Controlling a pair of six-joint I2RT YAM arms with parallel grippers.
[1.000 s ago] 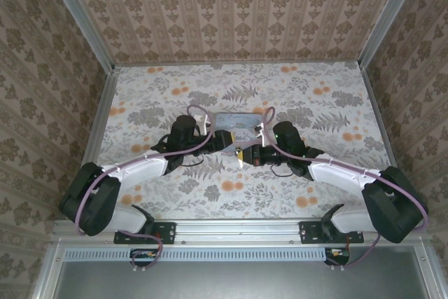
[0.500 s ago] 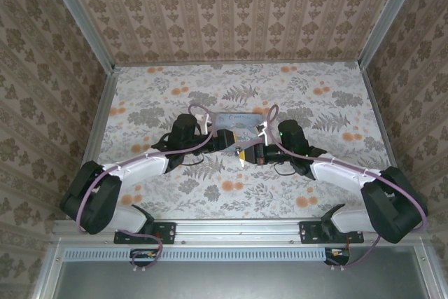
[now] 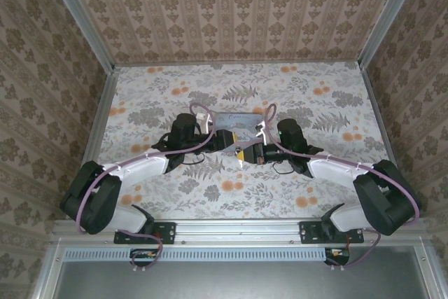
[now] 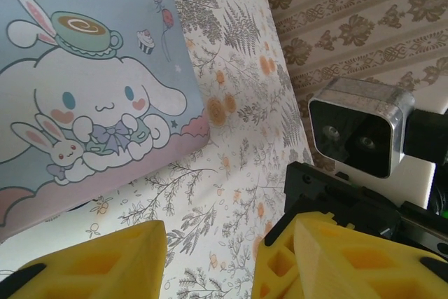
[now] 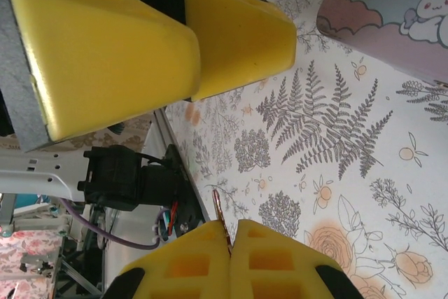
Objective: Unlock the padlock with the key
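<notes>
The right gripper [image 5: 229, 232] sits at the bottom edge of the right wrist view, its two yellow fingers [image 5: 175, 264] pressed flat against each other. The key [image 5: 218, 208] is pinched in the seam between them. It is a thin brass strip standing up out of the fingertips, tilted slightly to the left, with its free end in the air above the floral worktop [image 5: 329, 138].

In the upper left of that view is the left gripper [image 5: 189, 54], its yellow fingers large and close to the lens, well above the key and not touching it.

In the left wrist view the left gripper's fingers [image 4: 98, 264] rise from the bottom corners with a wide gap between them. Only bare worktop and a yellow fingertip of the other gripper show in the gap, so this gripper is spread apart and holds nothing. The pastel cartoon tin [image 4: 84, 89] lies flat in the upper left, and the other arm's silver-framed camera [image 4: 357, 134] sits at the right edge.

From above, the two grippers meet tip to tip at the centre of the frame, just below the tin.
</notes>
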